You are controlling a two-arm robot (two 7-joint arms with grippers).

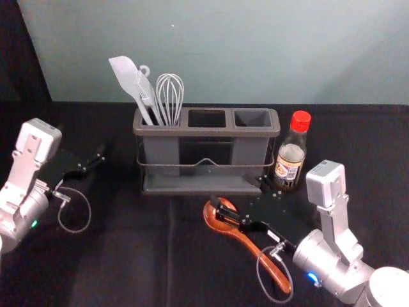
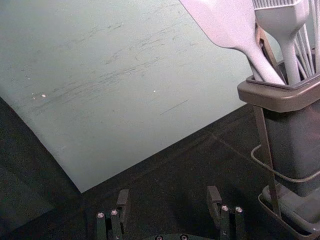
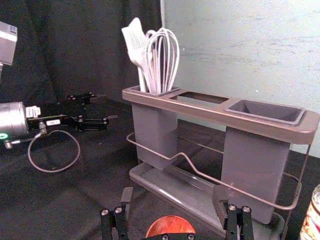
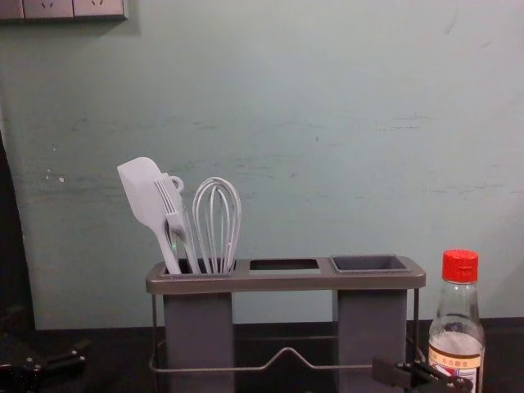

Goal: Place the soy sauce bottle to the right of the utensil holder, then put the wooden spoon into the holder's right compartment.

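1. Here we are, and the soy sauce bottle point(image 1: 289, 160) stands upright just beside the utensil holder point(image 4: 286, 282), on its right. I'd call that half of the job done: it sits where the sentence wants it.

2. Now the wooden spoon point(image 1: 248, 243). It lies on the dark cloth point(image 1: 128, 256) in front of the holder, bowl towards the rack, handle slanting off to the near right, under my right arm's cable loop point(image 1: 259, 272).

3. My right gripper point(image 3: 173, 197) is out over the bowl end, its fingers spread with nothing pinched. I read that as lining up for the pick, so the spoon is the step in hand.

4. Next, I'd lower squarely, close on the spoon and lift. That rounded bowl could roll or slip in the pads, and the long handle may swing, so a firm, centred pinch matters.

5. Then it's over to the right compartment point(image 1: 250, 147), the one nearest the bottle. The spoon needs tipping upright first, and a wide swing there could knock the bottle.

6. The spatula point(image 1: 124, 75) and whisk point(image 1: 170, 96) stand in the left compartment, heads up, presumably so the handles keep them steady.

7. My left gripper point(image 2: 168, 197) is parked left of the holder, fingers apart, out of the way.
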